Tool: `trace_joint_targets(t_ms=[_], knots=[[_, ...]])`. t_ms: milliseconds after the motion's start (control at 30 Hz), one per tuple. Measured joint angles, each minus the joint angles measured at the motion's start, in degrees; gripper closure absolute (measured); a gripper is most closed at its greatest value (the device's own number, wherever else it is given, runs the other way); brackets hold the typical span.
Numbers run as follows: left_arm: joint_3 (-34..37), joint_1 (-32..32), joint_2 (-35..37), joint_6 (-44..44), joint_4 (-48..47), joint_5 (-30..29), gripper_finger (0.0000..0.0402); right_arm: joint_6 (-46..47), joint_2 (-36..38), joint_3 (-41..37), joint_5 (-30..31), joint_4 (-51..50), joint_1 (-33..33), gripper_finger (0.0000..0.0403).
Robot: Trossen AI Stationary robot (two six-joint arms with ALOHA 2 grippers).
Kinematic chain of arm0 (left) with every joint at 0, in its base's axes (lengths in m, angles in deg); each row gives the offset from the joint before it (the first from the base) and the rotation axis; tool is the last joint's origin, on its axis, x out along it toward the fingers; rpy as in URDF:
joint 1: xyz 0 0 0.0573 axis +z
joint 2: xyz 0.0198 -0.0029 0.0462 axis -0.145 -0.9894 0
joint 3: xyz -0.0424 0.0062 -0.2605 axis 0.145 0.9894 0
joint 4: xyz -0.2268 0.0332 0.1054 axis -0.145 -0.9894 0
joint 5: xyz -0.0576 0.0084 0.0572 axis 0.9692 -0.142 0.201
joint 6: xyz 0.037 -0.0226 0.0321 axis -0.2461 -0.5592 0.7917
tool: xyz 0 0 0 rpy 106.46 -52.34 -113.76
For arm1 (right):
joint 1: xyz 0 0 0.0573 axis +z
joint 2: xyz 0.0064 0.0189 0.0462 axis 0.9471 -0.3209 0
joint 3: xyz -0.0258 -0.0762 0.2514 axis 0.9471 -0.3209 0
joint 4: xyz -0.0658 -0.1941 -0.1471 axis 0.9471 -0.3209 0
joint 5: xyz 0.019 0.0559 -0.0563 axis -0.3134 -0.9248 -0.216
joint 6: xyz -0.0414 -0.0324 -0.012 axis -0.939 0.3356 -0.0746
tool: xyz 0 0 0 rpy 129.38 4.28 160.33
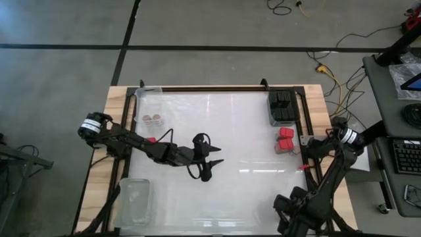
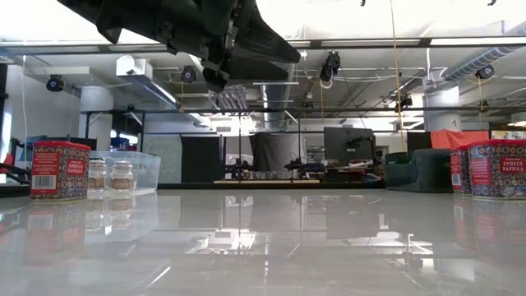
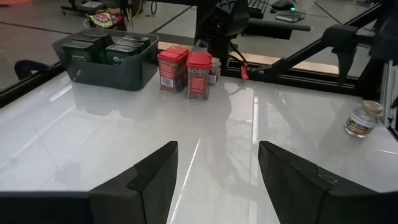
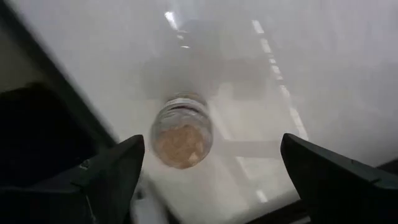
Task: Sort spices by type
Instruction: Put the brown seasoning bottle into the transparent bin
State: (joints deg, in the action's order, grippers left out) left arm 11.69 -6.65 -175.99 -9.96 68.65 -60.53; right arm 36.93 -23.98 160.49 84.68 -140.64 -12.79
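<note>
Beneath the right gripper: a round tan-topped jar (image 4: 181, 130) stands on the white table (image 1: 230, 191), at the right side, close to the dark frame rail and well away from the 2 red tins (image 1: 285, 139)
Jar's axis: upright as far as I can judge; long axis vertical; lid up towards the wrist camera, base on the table; its label side cannot be told
Right gripper (image 4: 214, 165): above the jar with jaws spread wide, holding nothing; the jar lies nearer 1 finger than the other
Risk 1: closing off-centre; the nearer finger would meet the jar first and shove or tip it; a tipped round jar could roll to the rail
Risk 2: a finger coming down on the rail, since it crowds the jar
Risk 3: a shallow pinch on the lid alone; the jar could slip out on the way across to the clear tray (image 1: 150, 105), where 2 like jars (image 1: 152, 118) stand
Left gripper (image 1: 209, 161): mid-table, jaws apart, empty; it lies on the carry path, so a collision is possible
Other spices: black tins (image 1: 283, 103) in the dark tray; 1 red tin (image 2: 59, 168) at the left; 1 more jar (image 3: 364, 118) loose on the table
</note>
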Motion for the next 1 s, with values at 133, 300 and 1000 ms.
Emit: trace_joint_targets(t_ms=[133,300,1000], knots=[[0.0,0.0,0.0,-0.2,0.0,0.0,0.0194,1.1,0.5,0.0,0.7,2.0,0.6,0.0035],[0.0,0.0,0.0,-0.6,0.0,0.0,0.0194,1.2,-0.3,0.0,0.9,4.8,0.6,0.0035],[0.1,0.0,0.0,-1.3,0.3,0.0,0.0194,1.0,-3.4,-5.3,-0.9,14.3,0.8,0.0035]])
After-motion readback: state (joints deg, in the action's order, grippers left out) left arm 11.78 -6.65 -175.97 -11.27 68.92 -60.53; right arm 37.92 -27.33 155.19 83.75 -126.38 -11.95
